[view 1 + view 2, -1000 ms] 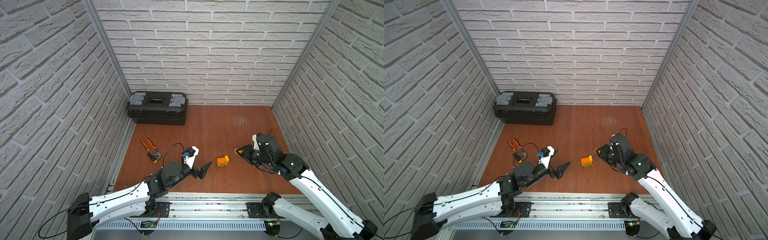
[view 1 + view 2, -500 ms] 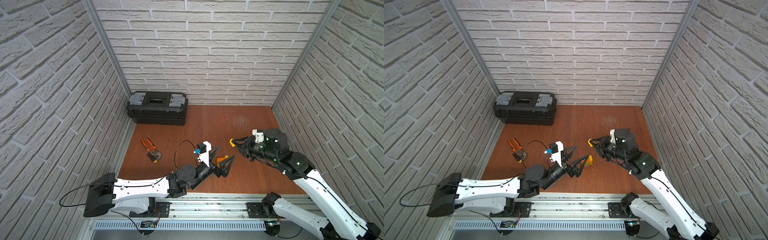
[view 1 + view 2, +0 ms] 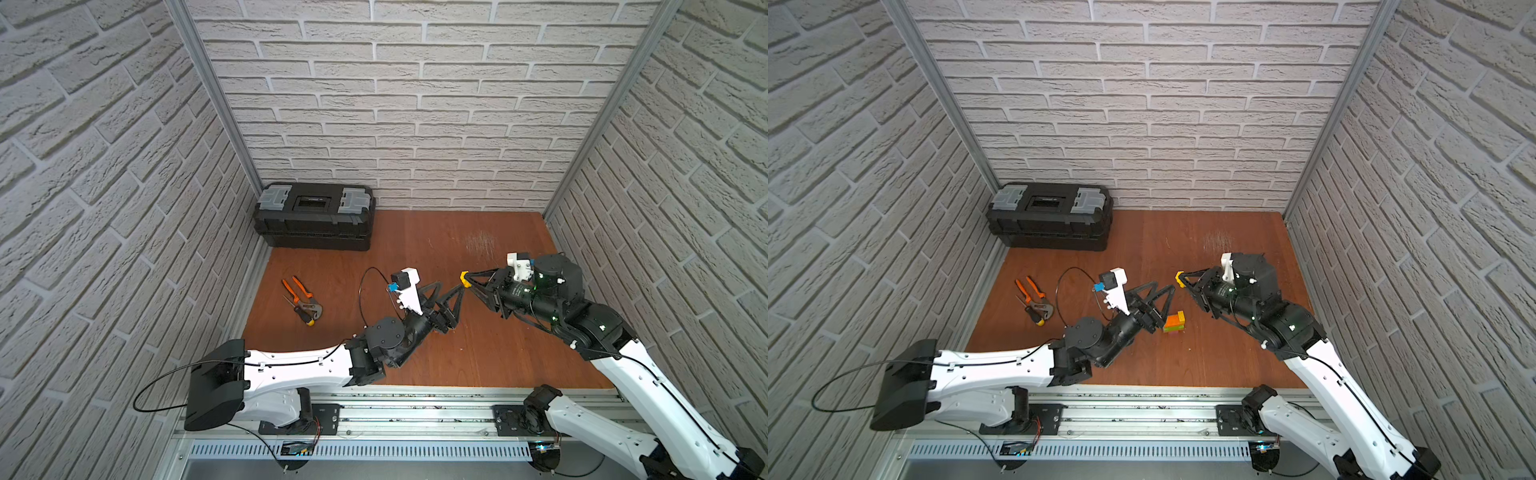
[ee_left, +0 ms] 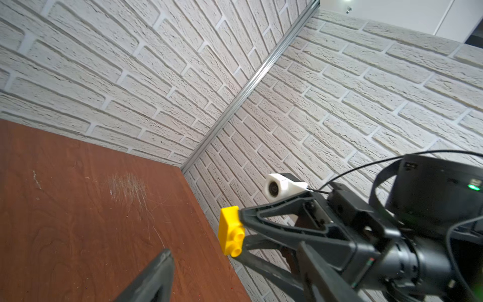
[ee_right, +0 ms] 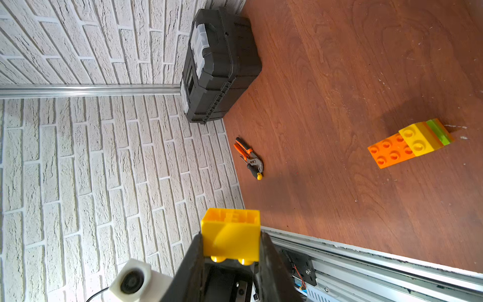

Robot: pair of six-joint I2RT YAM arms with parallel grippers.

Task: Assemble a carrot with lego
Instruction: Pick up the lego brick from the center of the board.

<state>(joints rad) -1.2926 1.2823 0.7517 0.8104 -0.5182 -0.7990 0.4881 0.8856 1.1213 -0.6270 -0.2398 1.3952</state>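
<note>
I count two end effectors, both raised above the tabletop (image 3: 419, 245) and facing each other tip to tip. My right end effector (image 3: 468, 281) is pinched on one yellow brick (image 5: 231, 236). It grips the brick by its flat sides, with two studs pointing back toward my wrist and the hollow underside outward. The raised moulding in that hollow is too blurred to read. My left end effector (image 3: 1163, 286) has its jaws well apart and nothing between them. Its tips are near the yellow brick but not touching it. One carrot (image 3: 1174, 322) lies on the tabletop just beside my left wrist. It is a single clump, with an orange brick showing six studs, a yellow two-stud brick and a lime green layer. At the left side lies one pair of orange-handled pliers (image 3: 301, 293) with a small yellow-tipped tool (image 3: 306, 319) against them. One black toolbox (image 3: 314, 216) with two grey lid panels sits in the far left corner.
</note>
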